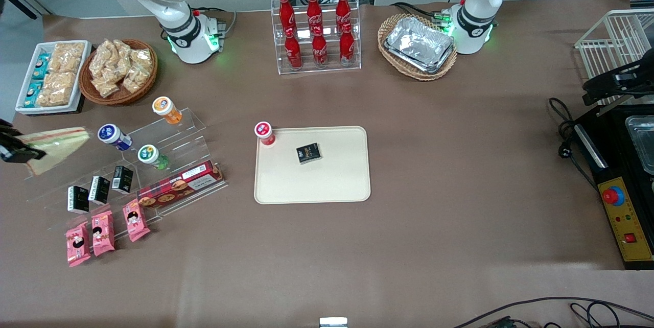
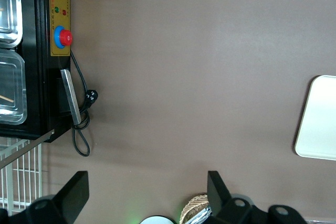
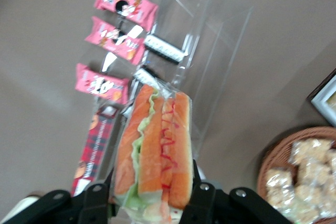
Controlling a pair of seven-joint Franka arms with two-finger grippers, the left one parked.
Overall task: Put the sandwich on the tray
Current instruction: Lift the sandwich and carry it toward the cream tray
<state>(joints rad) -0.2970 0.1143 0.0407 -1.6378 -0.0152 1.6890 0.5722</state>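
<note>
Above acrylic display steps, toward working arm's end of table: gripper clamped on sandwich, held aloft. Tray well apart, carrying red-capped bottle and small black box.

Even, bright overhead light; soft shadows on the surface. The right wrist view is blurred; sandwich wrap glares slightly.

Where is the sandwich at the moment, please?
The sandwich is held in the gripper, above the table at the working arm's end, beside the clear display steps and nearer the front camera than the white snack tray.
</note>
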